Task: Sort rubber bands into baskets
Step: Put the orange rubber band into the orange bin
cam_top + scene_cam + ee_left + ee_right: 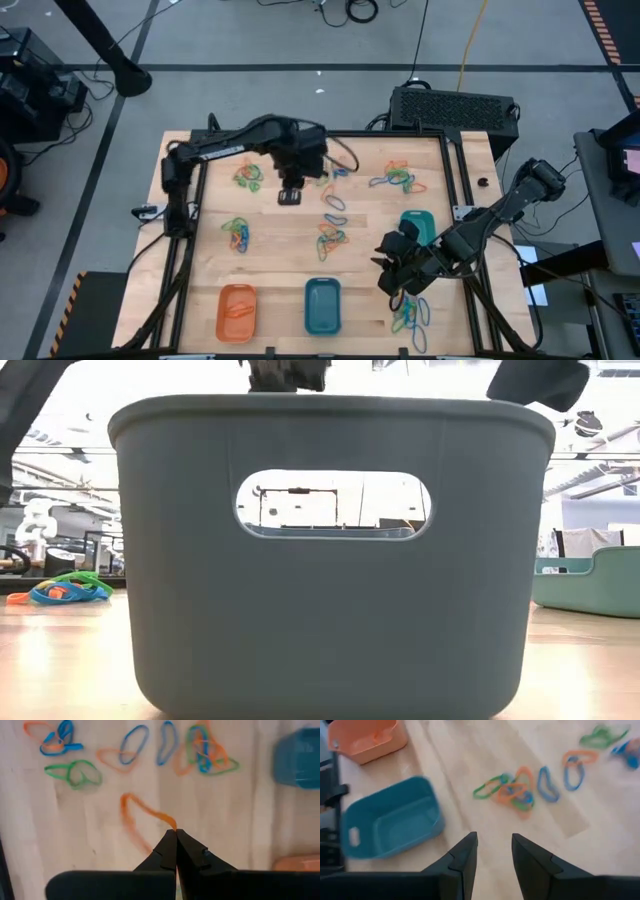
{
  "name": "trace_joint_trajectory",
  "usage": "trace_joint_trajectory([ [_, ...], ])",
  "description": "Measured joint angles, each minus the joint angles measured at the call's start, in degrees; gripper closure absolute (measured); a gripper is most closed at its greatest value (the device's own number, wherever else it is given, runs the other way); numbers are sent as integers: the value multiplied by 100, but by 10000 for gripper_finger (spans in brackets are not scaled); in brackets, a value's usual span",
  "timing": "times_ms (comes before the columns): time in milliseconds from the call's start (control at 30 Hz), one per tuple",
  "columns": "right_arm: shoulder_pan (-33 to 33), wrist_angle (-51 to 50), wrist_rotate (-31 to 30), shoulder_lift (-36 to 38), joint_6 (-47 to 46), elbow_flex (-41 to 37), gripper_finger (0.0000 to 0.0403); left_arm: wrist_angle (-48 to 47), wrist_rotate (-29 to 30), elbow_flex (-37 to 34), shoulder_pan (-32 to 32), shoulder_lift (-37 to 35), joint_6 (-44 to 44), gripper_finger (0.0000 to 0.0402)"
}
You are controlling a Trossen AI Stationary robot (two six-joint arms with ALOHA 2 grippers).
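1. Left hand (176,831) sits over the far middle of the worktop (280,255), its fingers pinched tight on one end of an orange rubber band (136,815); the rest of that band trails away from the tips, and whether it lies on the wood or hangs clear of it is hard to tell.
2. Right hand (494,840) hovers near the worktop's right edge with a plain gap between its fingers and nothing in it; in the high view its dark bulk partly covers the teal-green basket (418,226), so only that basket's far end shows.
3. Blue basket (322,306) stands at the near edge in the middle, the orange basket (237,311) to its left; the orange one holds what look like orange bands, too small to count.
4. Loose rubber bands (331,238) lie in mixed clusters of orange, blue and green across the wood; another heap (410,316) sits near the right corner, partly hidden by the right arm.
5. From the low view one grey-looking basket wall (330,560) with a handle slot fills nearly everything, with dark parts of the hands showing above its rim; a small pile of bands (60,590) shows at the left and part of the teal-green basket at the right.
6. No readable brand, label or writing appears anywhere.
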State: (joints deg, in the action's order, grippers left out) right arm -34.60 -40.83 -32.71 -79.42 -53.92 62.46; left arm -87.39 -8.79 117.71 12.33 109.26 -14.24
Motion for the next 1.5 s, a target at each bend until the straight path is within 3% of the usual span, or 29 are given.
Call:
trace_joint_trajectory([
  [167,208,111,-423,0,783,0,289,-134,22,0,-695,-584,768,401],
  [367,648,484,-676,0,2118,0,289,-245,252,-49,-1713,-1131,2292,401],
  [500,1014,948,-667,-2,3064,0,289,-262,547,-610,-2579,-1579,3416,401],
  [633,1387,1748,-632,-2,3829,0,289,-133,850,-1639,-3436,-2104,4693,401],
  [833,1735,2902,-597,-2,4112,0,289,1343,751,-3211,-4519,-2693,6325,401],
  [1033,1854,2955,-591,-2,4115,0,289,2675,705,-4407,-5334,-2744,7801,402],
  [1267,1856,2929,-283,-2,4117,0,289,4675,552,-5495,-5759,-2614,8691,402],
  [1500,1854,2712,454,-2,4168,0,289,4751,509,-5902,-5820,-2446,8895,396],
])
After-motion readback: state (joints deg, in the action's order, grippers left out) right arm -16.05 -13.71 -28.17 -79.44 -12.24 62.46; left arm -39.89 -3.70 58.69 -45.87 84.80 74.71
